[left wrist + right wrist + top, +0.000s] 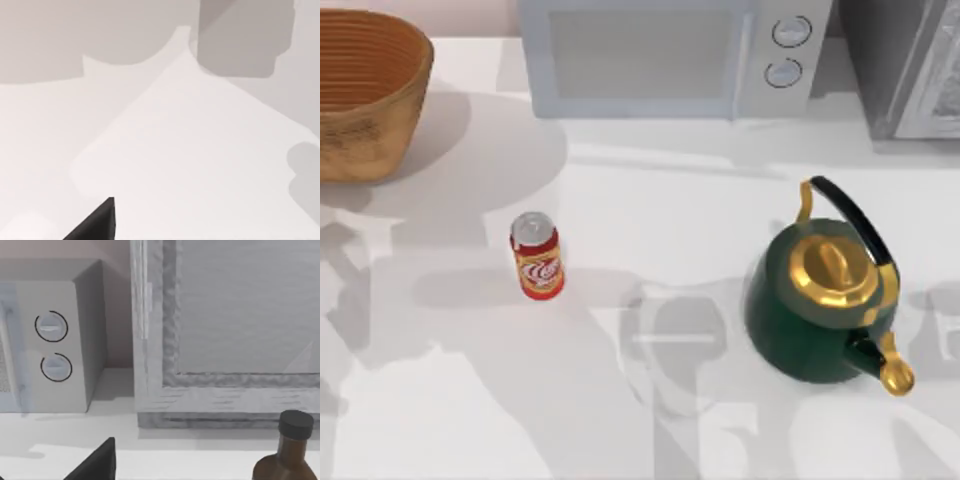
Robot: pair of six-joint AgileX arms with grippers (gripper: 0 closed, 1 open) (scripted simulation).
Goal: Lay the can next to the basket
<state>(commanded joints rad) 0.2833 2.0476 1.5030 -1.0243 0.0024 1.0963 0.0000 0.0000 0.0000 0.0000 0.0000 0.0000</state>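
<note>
Top view: can [537, 256] stands upright on the white table [650, 430], left of centre, silver top up, swirl logo facing the camera. Basket [365, 90] sits at the far left corner, at about 10 o'clock from the can and well apart from it, with bare tabletop between them; its ribbed inside is open to view. Can is not yet laid beside the basket.

Dark green kettle [823, 295] with gold lid and gold spout stands at about 3 o'clock from the can, well apart. White microwave [670, 55] sits along the back edge at 12 to 1 o'clock from the can, its two dials on its right side. A second grey appliance [910, 65] is just beside the microwave at the far right corner.

Left wrist view: bare table with shadows; a dark wedge of the left gripper [97, 224] at the frame edge. Finger state: cannot tell.

Right wrist view: microwave dials, the grey appliance front, a brown bottle [287, 455] with a black cap near it. A dark wedge of the right gripper [97, 464] shows; finger state: cannot tell.
</note>
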